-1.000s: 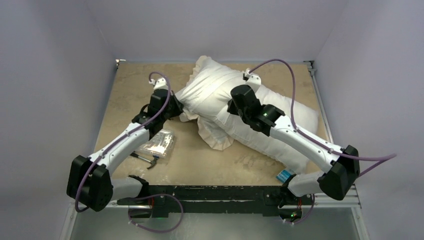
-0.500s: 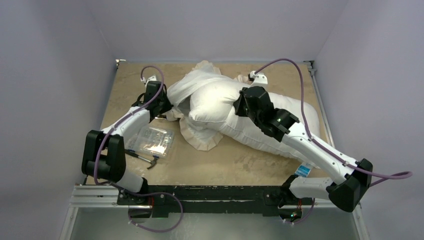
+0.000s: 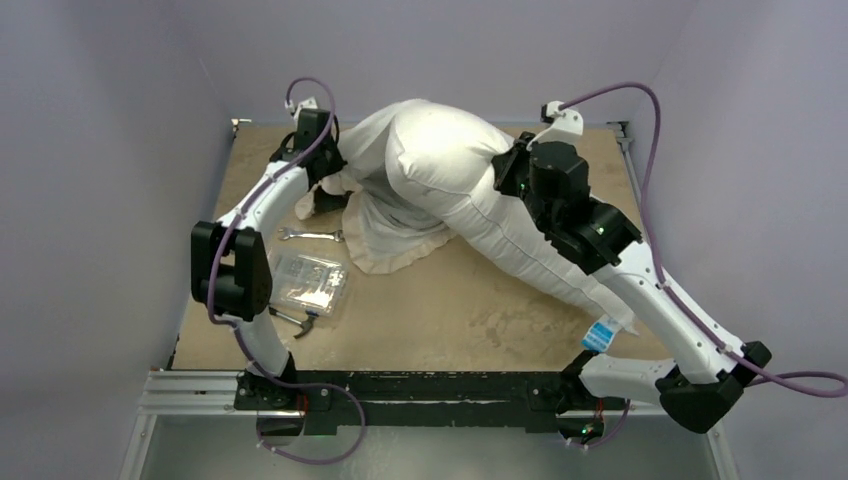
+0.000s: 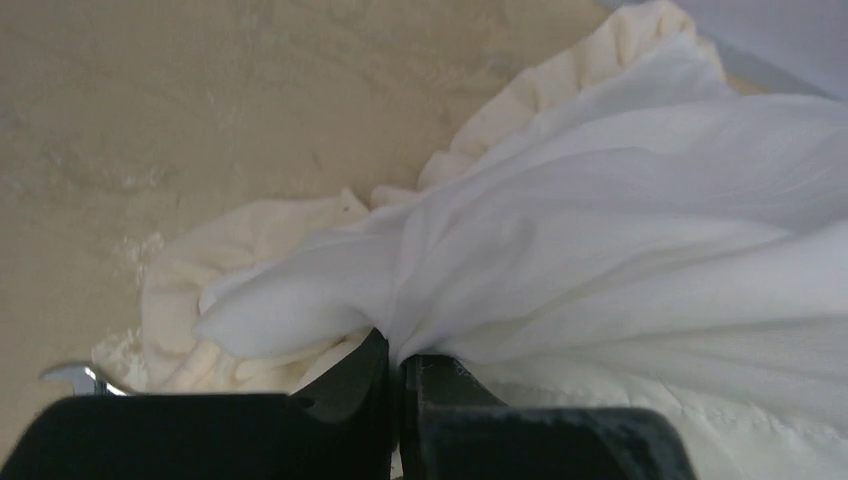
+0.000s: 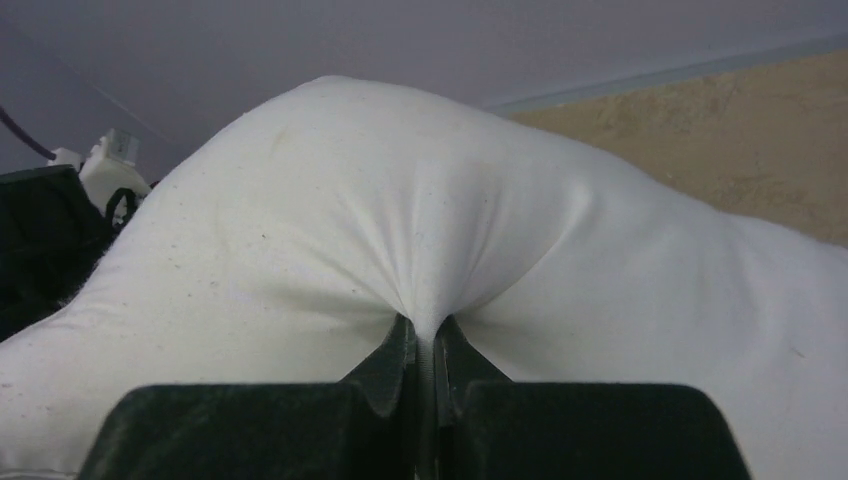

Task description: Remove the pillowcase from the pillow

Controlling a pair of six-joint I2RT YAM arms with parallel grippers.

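The plump white pillow point(image 3: 470, 190) is lifted at its far end and slopes down to the near right, where its blue tag point(image 3: 600, 335) shows. My right gripper point(image 3: 512, 172) is shut on a pinch of the pillow's smooth cloth point(image 5: 400, 200), with the right gripper's point(image 5: 428, 338) jaws tight together. The limp white pillowcase point(image 3: 370, 190) hangs off the pillow's left end, and its cream frill point(image 3: 400, 250) trails on the table. My left gripper point(image 3: 328, 165) is shut on a gathered fold of the pillowcase point(image 4: 600, 230); that left gripper point(image 4: 400, 362) sits just above the frill point(image 4: 250, 240).
A clear plastic box point(image 3: 310, 280) lies on the tan table point(image 3: 450, 310) at the left. A wrench point(image 3: 310, 235) lies behind it and a small hammer-like tool point(image 3: 292, 320) in front. Grey walls close in the back and both sides.
Both arms have swung toward the back wall, the right one rising and lifting the pillow's far end. The pillowcase has slid further off to the left, and the wrench has come into view.
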